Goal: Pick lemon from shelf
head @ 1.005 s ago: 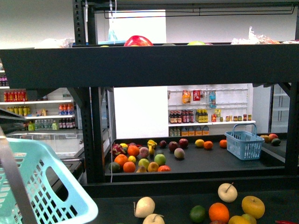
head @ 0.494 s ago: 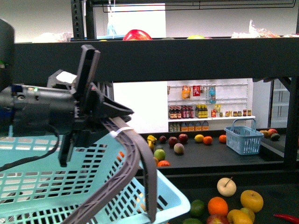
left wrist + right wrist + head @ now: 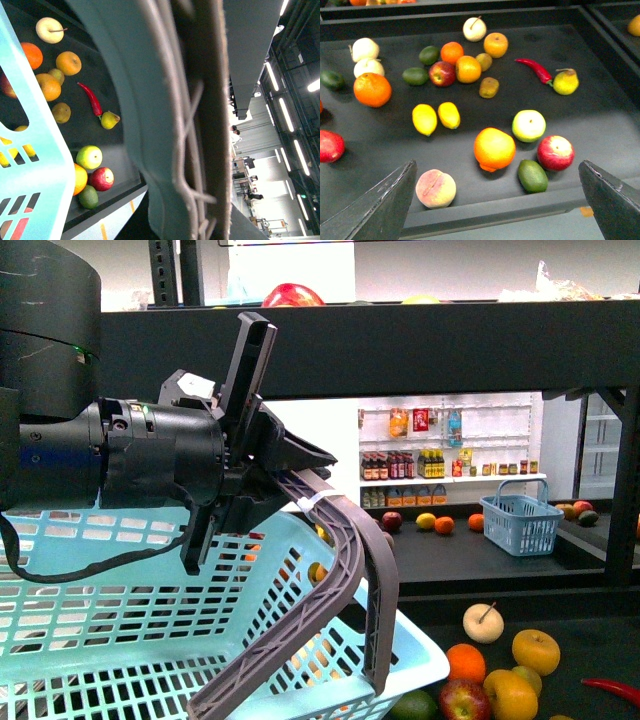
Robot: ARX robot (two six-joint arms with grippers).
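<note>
Lemon: lies on the dark grey tabletop of the shelf. It sits about midway between the rear edge and the front edge, well apart from the edge near the red chili. A second lemon lies just beside it. Appearance: small, oval, plain bright yellow, smooth skin, slightly pointed ends.

Surface and room: the tabletop is matte and deep-rimmed, and it carries loose fruit. Behind the shelf, the front view shows a further dark tier with a small blue basket on it. Beyond that stands white store shelving stocked with bottles.

View differences: only the right wrist view shows the lemons whole. In the front view a light-blue basket covers that part of the tabletop. The left wrist view is mostly filled by the grey basket handle, with ceiling strip lights beyond.

End effectors: the left end effector is clenched on the basket handle. The right end effector is released, its fingers spread wide near the front edge. It holds nothing and is well apart from the lemon.
</note>
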